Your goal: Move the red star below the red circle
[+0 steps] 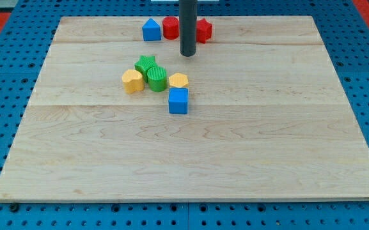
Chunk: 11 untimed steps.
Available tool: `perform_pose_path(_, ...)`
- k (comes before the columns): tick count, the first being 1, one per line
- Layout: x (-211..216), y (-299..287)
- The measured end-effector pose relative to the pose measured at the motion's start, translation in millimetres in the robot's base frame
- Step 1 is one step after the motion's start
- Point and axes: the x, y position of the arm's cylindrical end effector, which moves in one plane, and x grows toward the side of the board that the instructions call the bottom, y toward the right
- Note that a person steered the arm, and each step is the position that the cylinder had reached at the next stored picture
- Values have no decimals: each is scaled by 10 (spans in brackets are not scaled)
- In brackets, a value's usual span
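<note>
Red star: the red star-shaped block (203, 30) sits at the frame's top centre, partly hidden behind the rod.
Red circle: the red round block (170, 27) is just left of it, beside a blue house-shaped block (151, 30).
My tip: my tip (188, 55) rests on the wooden counter (235, 140), just below the gap between both reds (an end effector with no jaws, so nothing opens or closes).
Why there: likely lining up to hook the star down and leftward.
Cluster: green, yellow and blue blocks lie well below.

— What does the arm look like?
— Only a straight rod, dark grey, round and smooth, with a faint sheen.
— And my tip (188, 55)?
— Cut flat, same dark grey.
</note>
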Motion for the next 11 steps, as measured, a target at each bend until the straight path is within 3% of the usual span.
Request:
perform_pose_path(1, -10, 159)
perform_pose_path(2, -138, 871)
perform_pose_path(3, -530, 1287)
perform_pose_path(4, -948, 835)
perform_pose_path(5, -927, 376)
perform_pose_path(7, -379, 241)
perform_pose_path(9, -194, 304)
perform_pose_path(11, -172, -70)
